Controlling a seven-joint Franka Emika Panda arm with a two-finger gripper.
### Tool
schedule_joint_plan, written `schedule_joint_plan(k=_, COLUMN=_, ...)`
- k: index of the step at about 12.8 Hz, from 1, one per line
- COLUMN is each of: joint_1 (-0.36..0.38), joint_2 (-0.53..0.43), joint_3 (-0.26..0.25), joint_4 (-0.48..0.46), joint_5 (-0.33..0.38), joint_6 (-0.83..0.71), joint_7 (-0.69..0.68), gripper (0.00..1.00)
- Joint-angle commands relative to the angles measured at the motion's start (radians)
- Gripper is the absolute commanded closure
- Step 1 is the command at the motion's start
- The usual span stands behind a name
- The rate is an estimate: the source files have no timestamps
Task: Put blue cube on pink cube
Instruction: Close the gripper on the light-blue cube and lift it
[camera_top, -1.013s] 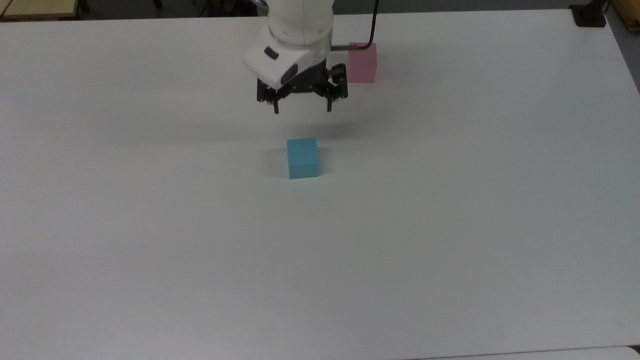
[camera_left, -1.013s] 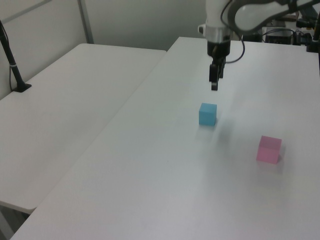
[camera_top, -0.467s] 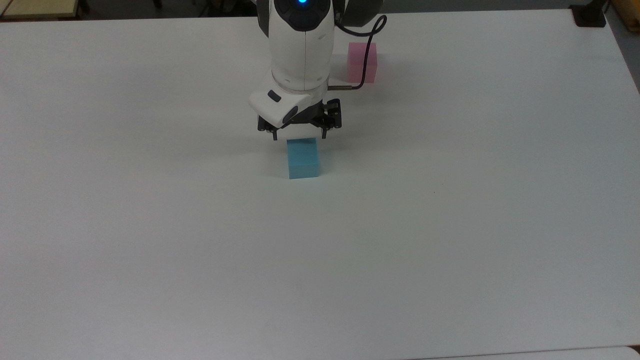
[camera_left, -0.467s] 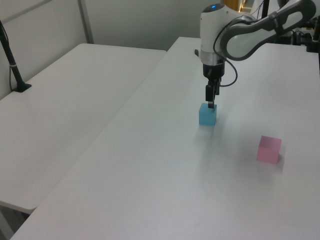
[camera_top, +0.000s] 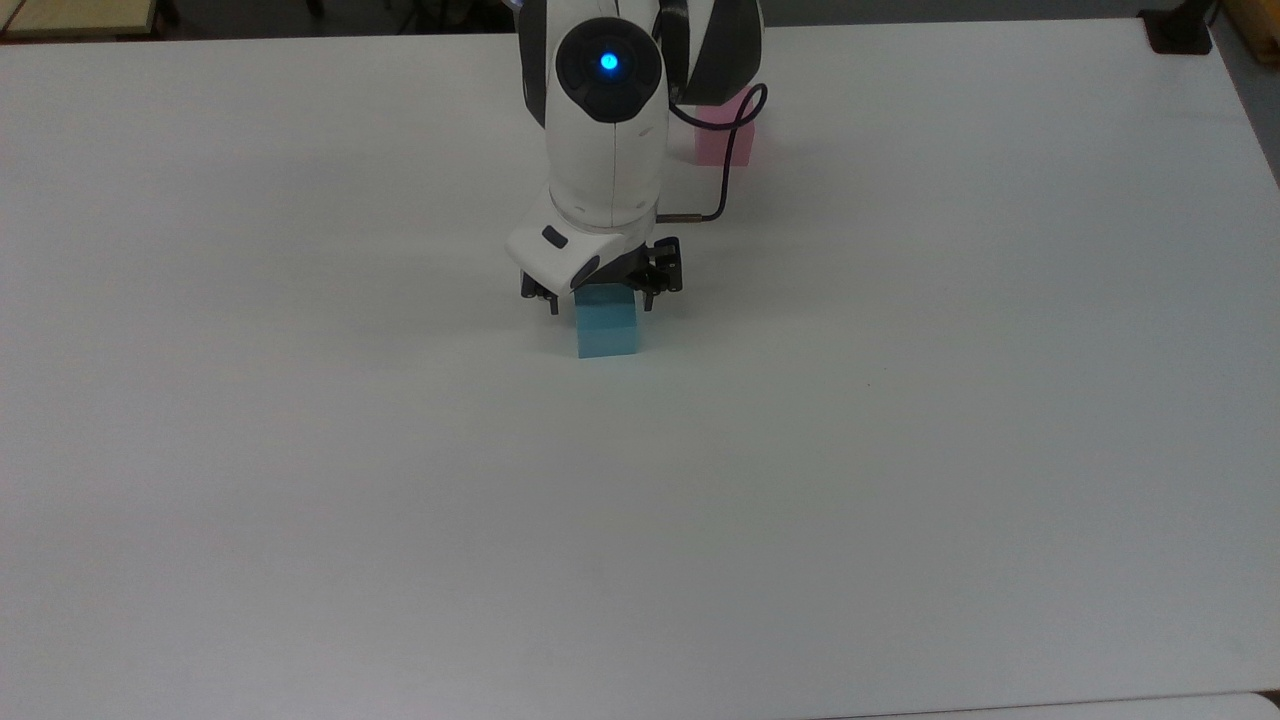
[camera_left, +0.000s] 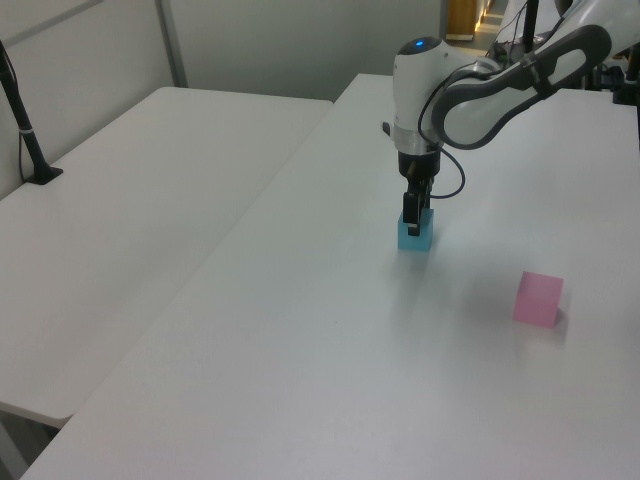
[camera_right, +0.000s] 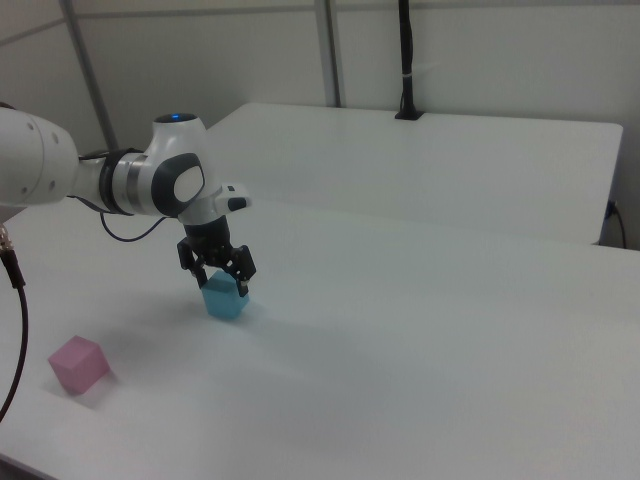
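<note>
**Claw spread over the blue cube**

Top view: your claw (camera_top: 597, 298) straddles the blue cube (camera_top: 607, 328), fingers apart; pink cube (camera_top: 738, 139) at one o'clock on the tabletop (camera_top: 900, 450).

Left view: likely light, rigid; pinch opposite flat faces.

Right view: matte sides should grip.

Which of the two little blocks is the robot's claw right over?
The blue block. The tool straddles it with open fingers, one on each side. The pink block sits apart, untouched, on the white table.
</note>
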Motion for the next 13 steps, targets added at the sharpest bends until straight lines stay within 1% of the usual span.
schedule_joint_plan(k=1, joint_1=0.005, joint_2=0.014, joint_3=-0.002, joint_4=-0.014, joint_5=-0.02, joint_6=0.058, joint_7=0.055, gripper=0.0)
schedule_joint_plan(k=2, joint_1=0.007, joint_2=0.02, joint_3=-0.002, joint_4=-0.014, joint_5=-0.02, joint_6=0.065, joint_7=0.081, gripper=0.04)
schedule_joint_plan(k=3, joint_1=0.007, joint_2=0.02, joint_3=-0.002, joint_4=-0.014, joint_5=-0.02, joint_6=0.065, joint_7=0.083, gripper=0.22)
schedule_joint_plan(k=5, joint_1=0.007, joint_2=0.019, joint_3=-0.002, joint_4=-0.012, joint_5=-0.018, joint_6=0.065, joint_7=0.082, gripper=0.52)
schedule_joint_plan(k=8, joint_1=0.007, joint_2=-0.013, joint_3=-0.002, joint_4=-0.005, joint_5=-0.018, joint_6=0.036, joint_7=0.074, gripper=0.7)
schedule_joint_plan(k=9, joint_1=0.005, joint_2=-0.039, joint_3=-0.002, joint_4=0.013, joint_5=-0.018, joint_6=-0.008, joint_7=0.075, gripper=0.7)
schedule_joint_plan(k=10, joint_1=0.005, joint_2=-0.065, joint_3=-0.004, joint_4=0.056, joint_5=-0.018, joint_6=-0.09, joint_7=0.075, gripper=0.7)
schedule_joint_plan(k=13, joint_1=0.002, joint_2=-0.092, joint_3=-0.004, joint_4=0.26, joint_5=-0.006, joint_6=-0.307, joint_7=0.082, gripper=0.7)
